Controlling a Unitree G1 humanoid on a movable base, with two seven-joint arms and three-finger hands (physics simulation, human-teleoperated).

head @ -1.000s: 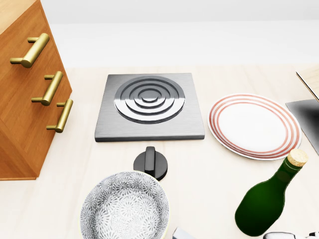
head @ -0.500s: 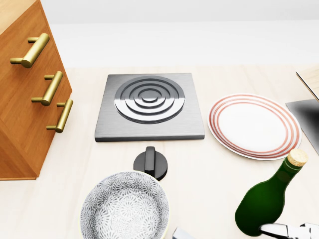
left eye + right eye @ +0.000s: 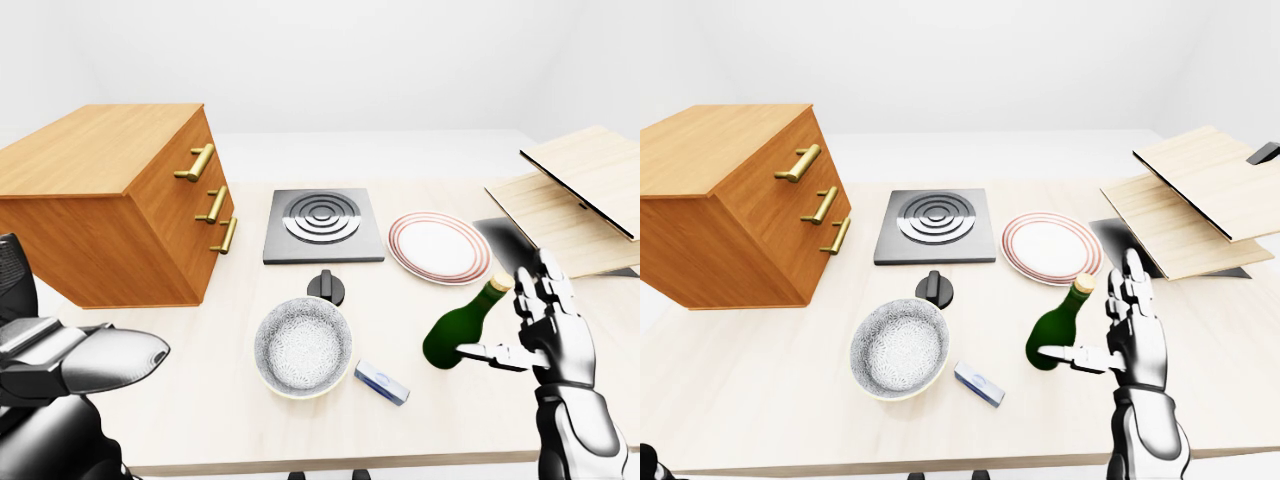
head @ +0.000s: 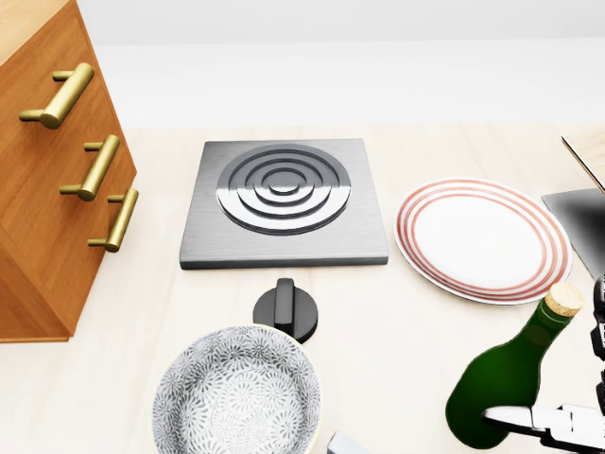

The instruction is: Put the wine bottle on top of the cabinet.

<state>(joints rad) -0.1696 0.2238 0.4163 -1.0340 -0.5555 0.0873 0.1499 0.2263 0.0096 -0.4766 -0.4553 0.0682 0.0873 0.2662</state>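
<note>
The green wine bottle (image 3: 458, 327) with a cork stands tilted on the pale table, right of the patterned bowl (image 3: 302, 346). It also shows at the lower right of the head view (image 4: 506, 378). My right hand (image 3: 525, 330) is open just right of the bottle, thumb reaching to its base, fingers upright beside its neck. The wooden cabinet (image 3: 110, 200) with brass handles stands at the left of the table, its flat top bare. My left hand (image 3: 85, 358) rests low at the bottom left, far from the bottle; its fingers do not show clearly.
A grey hotplate (image 3: 323, 224) with a black knob (image 3: 326, 285) lies at the centre. A red-rimmed plate (image 3: 438, 246) sits right of it. A small blue-white box (image 3: 381, 382) lies right of the bowl. Wooden boards (image 3: 577, 195) stack at the right.
My right hand has come up from the bottom edge of the head view to the bottle's right side, its thumb reaching the base. The bottle and the camera have not moved.
</note>
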